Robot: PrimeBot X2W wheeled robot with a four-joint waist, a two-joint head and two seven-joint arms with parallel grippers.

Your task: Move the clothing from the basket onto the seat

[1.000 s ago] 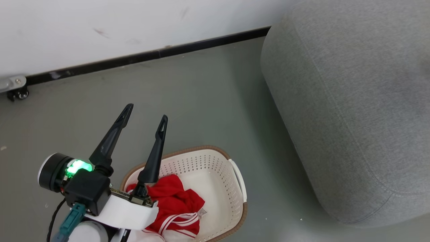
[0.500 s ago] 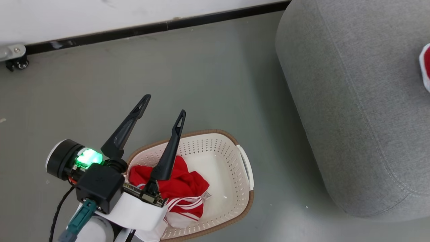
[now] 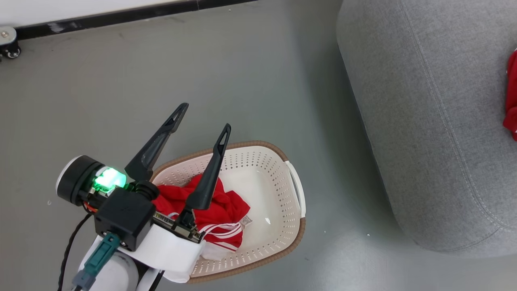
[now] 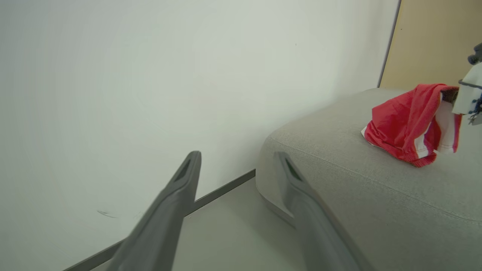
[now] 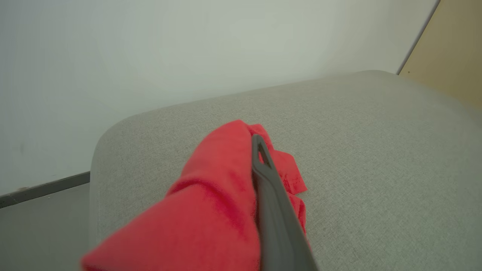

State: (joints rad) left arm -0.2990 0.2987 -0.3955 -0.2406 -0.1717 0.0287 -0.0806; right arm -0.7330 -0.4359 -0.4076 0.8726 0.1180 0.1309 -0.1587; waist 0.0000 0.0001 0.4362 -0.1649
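Clothing (image 3: pixel 226 206) in red with white stripes lies crumpled in the left end of the basket (image 3: pixel 282 190), which stands on the floor (image 3: pixel 242 81) near the seat (image 3: pixel 424 121) without touching it. The left claw (image 3: pixel 205 117) hangs above this clothing, fingers (image 3: pixel 206 182) spread wide and empty. The right claw (image 5: pixel 259 145) is closed on a second red garment (image 5: pixel 222 180), whose lower folds rest on top of the seat.

The head view's right edge cuts off clothing (image 3: pixel 512 97) on the seat (image 3: pixel 424 121).
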